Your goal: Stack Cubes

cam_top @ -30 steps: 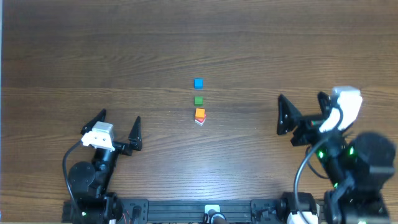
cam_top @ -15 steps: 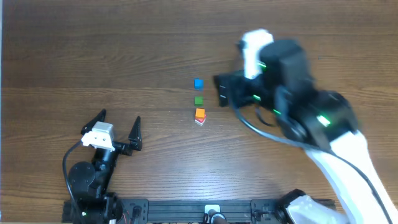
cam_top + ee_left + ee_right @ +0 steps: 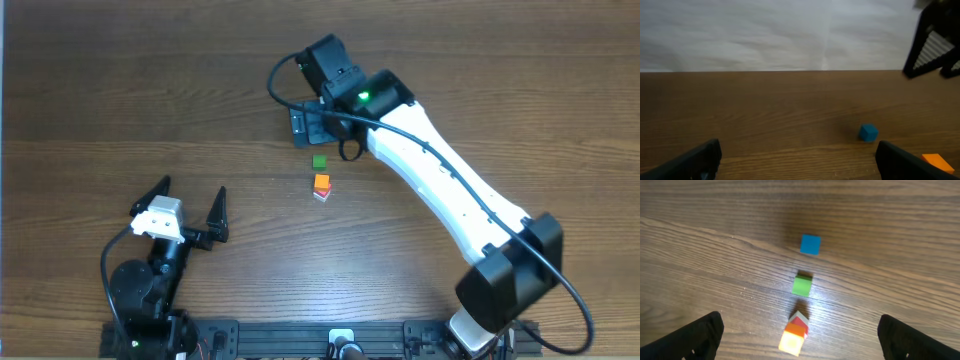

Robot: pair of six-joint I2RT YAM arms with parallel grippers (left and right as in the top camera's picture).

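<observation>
As left hand (image 3: 193, 187), right hand (image 3: 799, 318) gape empty, blue cube (image 3: 810, 244), green cube (image 3: 802, 285), one stack (image 3: 794, 335)

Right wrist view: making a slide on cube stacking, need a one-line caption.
Open right hand above a row on the wooden table: blue cube, green cube, orange-topped stack.

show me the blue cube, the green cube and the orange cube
small blue cube (image 3: 810, 244): right wrist view, top face
small green cube (image 3: 802, 286): right wrist view, top face
small orange cube (image 3: 321, 182): top view, top face
</observation>
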